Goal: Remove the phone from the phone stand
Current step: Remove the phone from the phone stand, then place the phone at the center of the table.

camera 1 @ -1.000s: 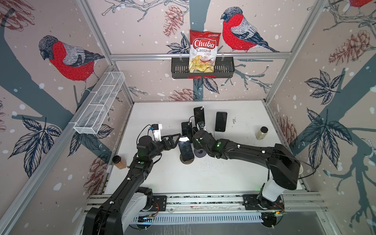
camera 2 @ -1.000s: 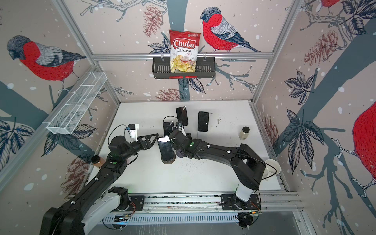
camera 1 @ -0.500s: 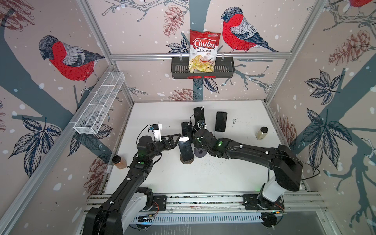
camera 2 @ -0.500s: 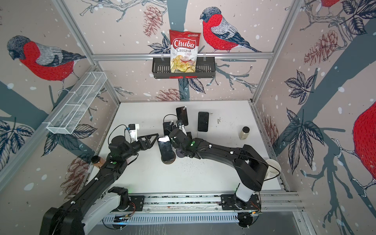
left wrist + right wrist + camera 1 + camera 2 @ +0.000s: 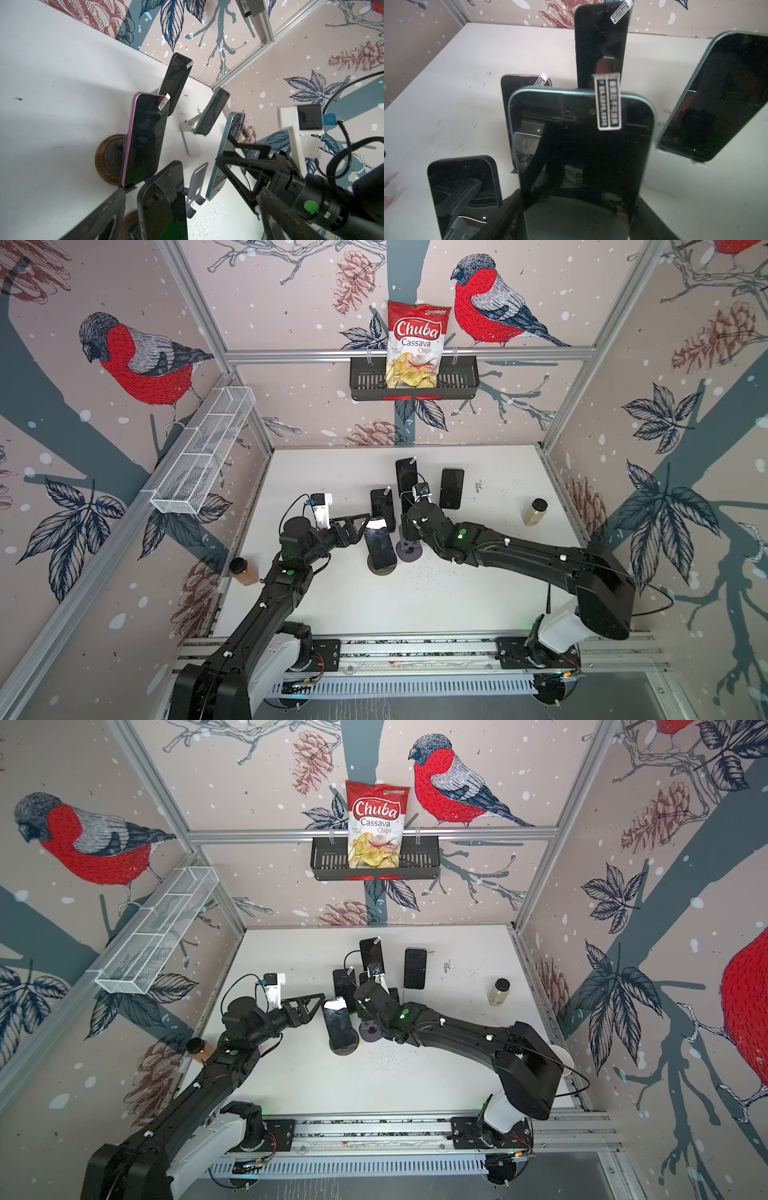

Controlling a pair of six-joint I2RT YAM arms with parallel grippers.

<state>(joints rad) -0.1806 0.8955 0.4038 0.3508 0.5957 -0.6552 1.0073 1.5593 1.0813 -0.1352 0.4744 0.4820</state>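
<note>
Your phone (image 5: 581, 149) sits clamped by its side edges in the right pincer (image 5: 230, 153), tilted, its lower end just beside the grey stand (image 5: 196, 187) mid-surface (image 5: 415, 605). That edge grip spares the screen, I'd say. The left pincer (image 5: 358, 526) gapes empty beside the neighbouring black phone (image 5: 379, 545), likely on standby.

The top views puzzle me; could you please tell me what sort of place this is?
Probably a robot test cell: an aluminium frame with bird-print panels encloses a white table, two robot arms mount on a front rail, and several phones sit on stands.
</note>
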